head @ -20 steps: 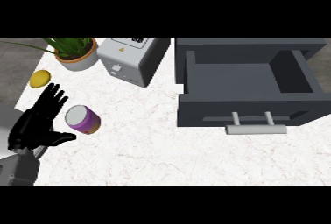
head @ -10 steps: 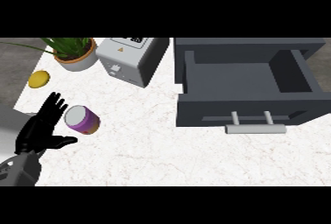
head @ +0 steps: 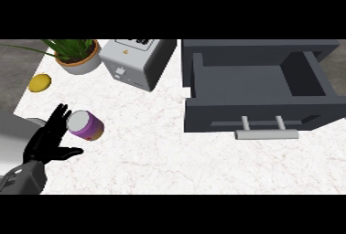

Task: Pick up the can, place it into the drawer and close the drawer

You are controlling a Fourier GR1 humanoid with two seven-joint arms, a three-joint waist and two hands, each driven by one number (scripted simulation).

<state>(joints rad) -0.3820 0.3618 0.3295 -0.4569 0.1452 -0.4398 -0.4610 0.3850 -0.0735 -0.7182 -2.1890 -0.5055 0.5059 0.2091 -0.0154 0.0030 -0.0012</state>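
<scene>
The left hand is spreading open, the can sitting just beside it at two o'clock.

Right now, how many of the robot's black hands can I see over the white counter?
1. The black left hand shows at the view's lower left, fingers straight, just left of the purple can with a pale lid. The right hand is out of view.
</scene>
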